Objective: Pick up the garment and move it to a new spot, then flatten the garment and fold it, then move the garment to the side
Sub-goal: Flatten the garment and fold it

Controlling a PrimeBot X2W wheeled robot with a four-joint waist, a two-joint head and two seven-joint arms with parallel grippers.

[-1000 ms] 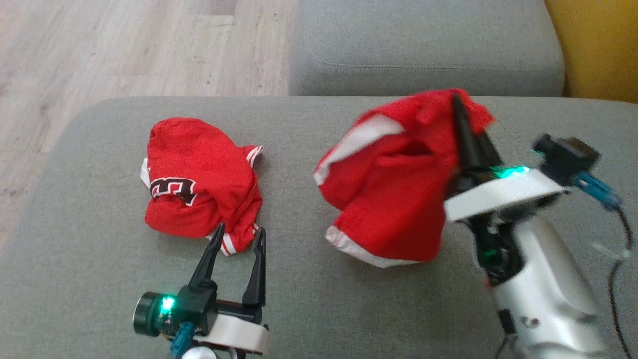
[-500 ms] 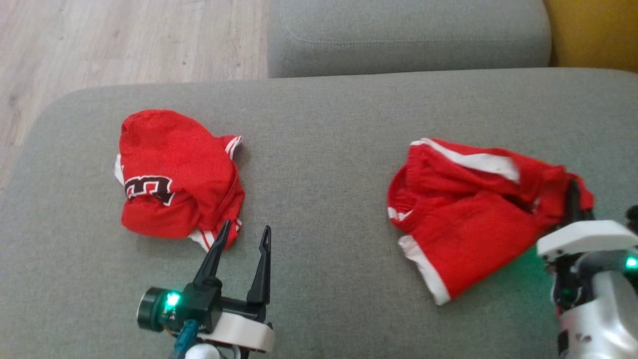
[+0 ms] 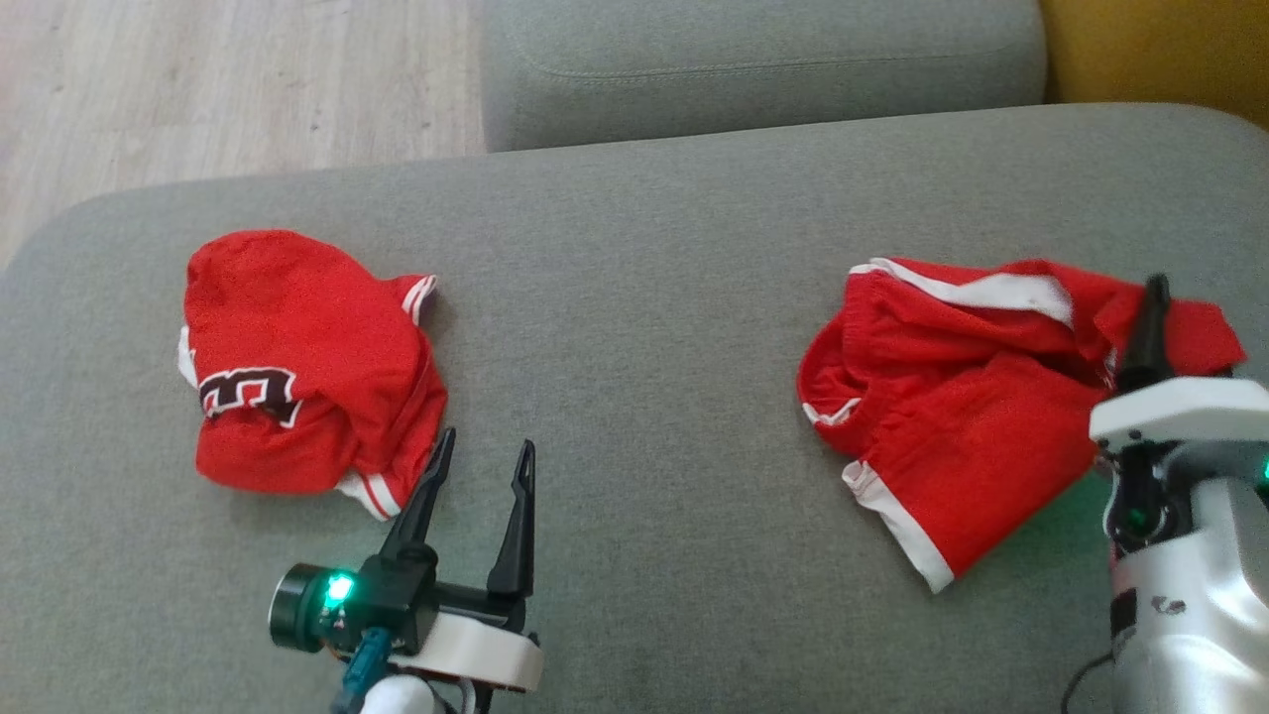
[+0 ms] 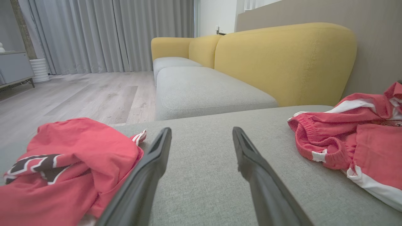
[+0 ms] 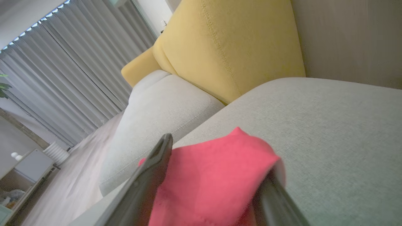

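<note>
You have the red shorts [image 3: 952,416] lying crumpled on the right part of the grey seat cushion [image 3: 634,297]. Their elastic waistband faces the cushion's middle, and one white-trimmed leg hem points toward its front edge.

Your right gripper [image 5: 220,157] is at the cushion's right end, over the right-hand corner of the shorts. Its jaws stand apart, and the right wrist view shows a fold of red cloth lying between the two fingers. You cannot tell whether any of that cloth is caught on them.

Your left gripper [image 3: 488,441] sits near the cushion's front edge, left of its middle, with jaws apart and nothing between them.

A bunched red jersey [image 3: 297,367] with a black-and-white number lies on the cushion's left part, just beside that gripper's left fingertip. It is well apart from the shorts, with bare cushion between them.
</note>
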